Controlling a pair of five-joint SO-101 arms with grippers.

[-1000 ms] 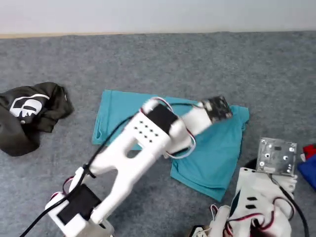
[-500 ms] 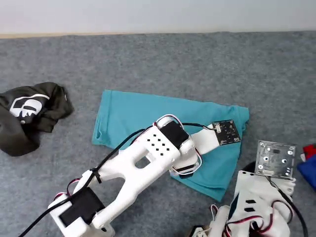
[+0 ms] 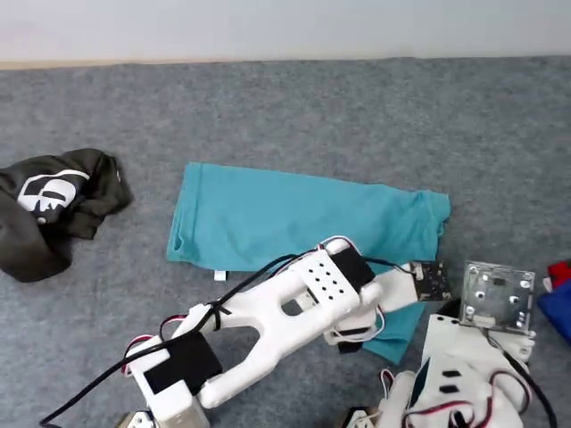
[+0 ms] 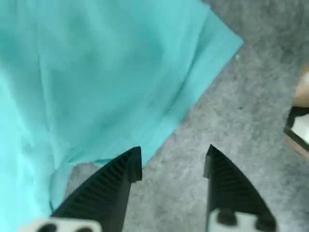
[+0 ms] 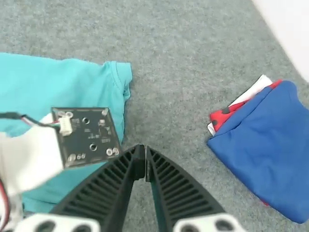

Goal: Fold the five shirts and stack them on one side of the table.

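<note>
A teal shirt lies spread flat in the middle of the grey table, partly folded lengthwise. My left arm stretches across its near edge. The left gripper is open, hanging just above the table at the teal shirt's near right corner, one finger over the hem. My right arm stands at the near right. Its gripper is shut and empty over bare table beside the teal shirt. A crumpled black shirt with a white print lies at the far left.
A folded blue shirt rests on red and white ones at the right edge of the table, seen also as the blue stack. The left arm's camera board sits close to the right gripper. Grey table stretches behind the shirt.
The left arm has swung from above the teal shirt's right half toward the near right, down to the shirt's near right corner. The right arm has barely moved.
</note>
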